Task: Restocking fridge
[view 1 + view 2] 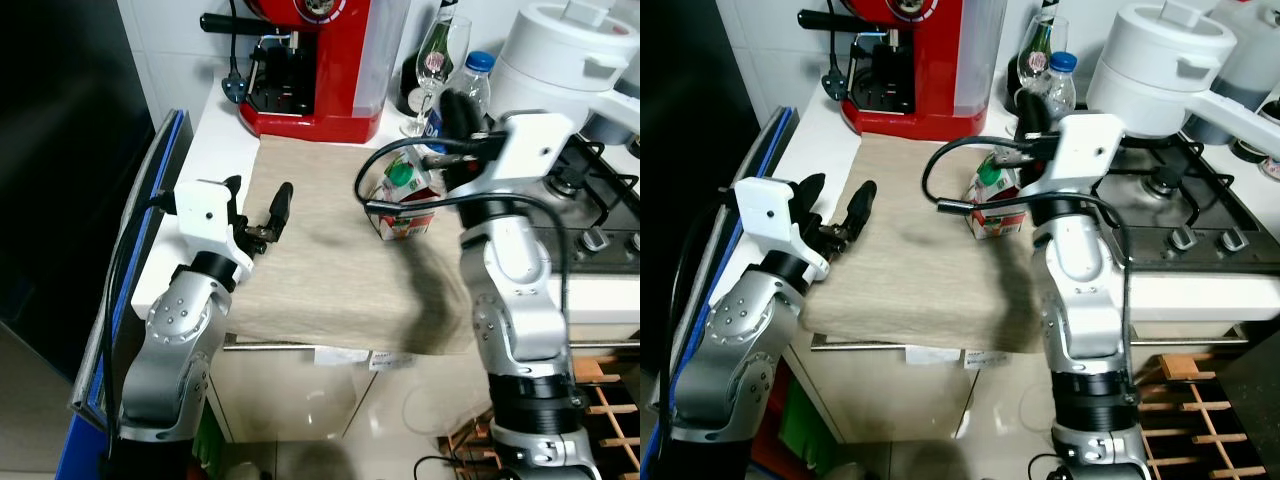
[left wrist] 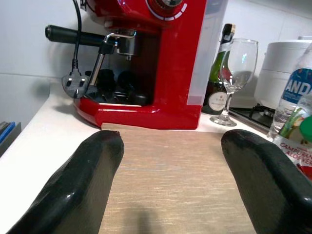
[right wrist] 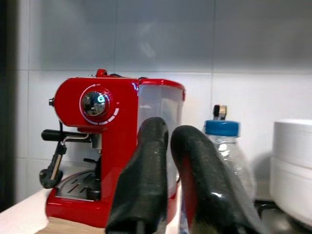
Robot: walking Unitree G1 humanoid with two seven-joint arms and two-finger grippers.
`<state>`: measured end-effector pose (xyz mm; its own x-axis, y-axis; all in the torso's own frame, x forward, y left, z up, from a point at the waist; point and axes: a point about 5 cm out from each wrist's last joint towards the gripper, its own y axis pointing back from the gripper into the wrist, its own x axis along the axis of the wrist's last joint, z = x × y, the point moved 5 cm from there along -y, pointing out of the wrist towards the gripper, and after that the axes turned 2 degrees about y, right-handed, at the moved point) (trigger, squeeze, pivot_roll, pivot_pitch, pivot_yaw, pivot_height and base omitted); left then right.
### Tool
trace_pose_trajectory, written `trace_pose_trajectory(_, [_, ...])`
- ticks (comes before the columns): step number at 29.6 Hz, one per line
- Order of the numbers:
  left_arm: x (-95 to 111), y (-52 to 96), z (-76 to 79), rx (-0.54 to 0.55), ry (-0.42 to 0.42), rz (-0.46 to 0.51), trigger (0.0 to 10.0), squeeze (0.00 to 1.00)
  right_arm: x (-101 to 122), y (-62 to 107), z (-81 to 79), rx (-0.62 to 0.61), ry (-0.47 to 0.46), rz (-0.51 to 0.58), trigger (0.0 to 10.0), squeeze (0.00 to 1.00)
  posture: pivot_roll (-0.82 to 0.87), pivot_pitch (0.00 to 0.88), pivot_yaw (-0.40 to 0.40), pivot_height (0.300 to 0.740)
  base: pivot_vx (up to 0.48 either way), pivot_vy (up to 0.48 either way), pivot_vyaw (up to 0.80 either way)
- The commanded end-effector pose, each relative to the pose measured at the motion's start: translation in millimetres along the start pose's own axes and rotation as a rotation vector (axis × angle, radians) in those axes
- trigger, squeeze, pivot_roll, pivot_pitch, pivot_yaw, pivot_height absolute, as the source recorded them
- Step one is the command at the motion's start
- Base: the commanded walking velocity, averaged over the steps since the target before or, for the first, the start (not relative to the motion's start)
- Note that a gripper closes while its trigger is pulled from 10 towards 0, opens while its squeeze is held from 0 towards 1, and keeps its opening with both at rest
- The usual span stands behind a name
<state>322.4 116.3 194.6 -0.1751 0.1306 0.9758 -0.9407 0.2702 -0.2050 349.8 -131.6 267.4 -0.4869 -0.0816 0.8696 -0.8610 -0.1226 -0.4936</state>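
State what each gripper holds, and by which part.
Nothing is held. The left gripper is open over the cloth; the right gripper is shut, empty.

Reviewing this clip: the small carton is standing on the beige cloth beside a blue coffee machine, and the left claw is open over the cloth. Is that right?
Not quite: the coffee machine is red, not blue, as the left eye view shows. The rest holds: the small carton stands on the beige cloth, and the left claw is open over the cloth.

Counter (image 1: 200, 140): white, before me — beige cloth (image 1: 320, 270) draped over its front edge.
On cloth: juice carton (image 1: 405, 200).
Behind cloth: red coffee machine (image 1: 320, 60), wine glass (image 1: 440, 60), water bottle (image 1: 475, 85).
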Motion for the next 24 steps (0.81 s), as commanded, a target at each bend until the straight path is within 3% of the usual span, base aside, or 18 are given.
trace_pose_trajectory(1, [1.7, 2.4, 4.4, -0.026, -0.019, 0.000, 10.0, 0.00, 2.0, 9.5, 16.2, -0.033, 0.010, -0.005, 10.0, 1.00, 0.02, 0.000, -0.051, 0.740, 0.000, 0.000, 0.00])
trace_pose_trajectory(5, [5.2, 2.9, 13.8, -0.105, -0.049, 0.015, 10.0, 0.00, -4.0, 17.7, 28.6, -0.087, -0.095, -0.055, 10.0, 1.00, 0.00, 0.000, -0.046, 0.740, 0.000, 0.000, 0.00])
trace_pose_trajectory(8, [14.7, 3.4, 27.6, -0.216, -0.054, 0.052, 10.0, 0.00, -9.2, 27.8, 32.7, -0.021, -0.178, -0.123, 10.0, 1.00, -0.02, 0.000, -0.039, 0.740, 0.000, 0.000, 0.00])
trace_pose_trajectory(12, [17.9, 3.7, 32.6, -0.241, -0.036, 0.063, 10.0, 0.00, -10.4, 35.6, 32.4, 0.025, -0.169, -0.150, 10.0, 1.00, -0.03, 0.000, -0.033, 0.740, 0.000, 0.000, 0.00])
trace_pose_trajectory(16, [18.8, 4.1, 34.2, -0.248, -0.030, 0.064, 10.0, 0.00, -9.4, 40.5, 25.7, 0.066, -0.175, -0.161, 10.0, 1.00, -0.03, 0.000, -0.030, 0.740, 0.000, 0.000, 0.00])
trace_pose_trajectory(18, [17.4, 4.2, 34.4, -0.249, -0.027, 0.061, 10.0, 0.00, -8.6, 46.3, 7.6, 0.141, -0.207, -0.186, 10.0, 1.00, -0.03, 0.000, -0.030, 0.740, 0.000, 0.000, 0.00])
trace_pose_trajectory(21, [16.5, 4.5, 35.0, -0.252, -0.024, 0.059, 10.0, 0.00, -9.9, 48.1, -2.2, 0.183, -0.213, -0.205, 10.0, 1.00, -0.04, 0.000, -0.030, 0.740, 0.000, 0.000, 0.00])
trace_pose_trajectory(24, [16.4, 4.8, 35.3, -0.253, -0.023, 0.059, 10.0, 0.00, -15.9, 49.5, -5.0, 0.205, -0.199, -0.240, 10.0, 1.00, -0.03, 0.000, -0.034, 0.740, 0.000, 0.000, 0.00])
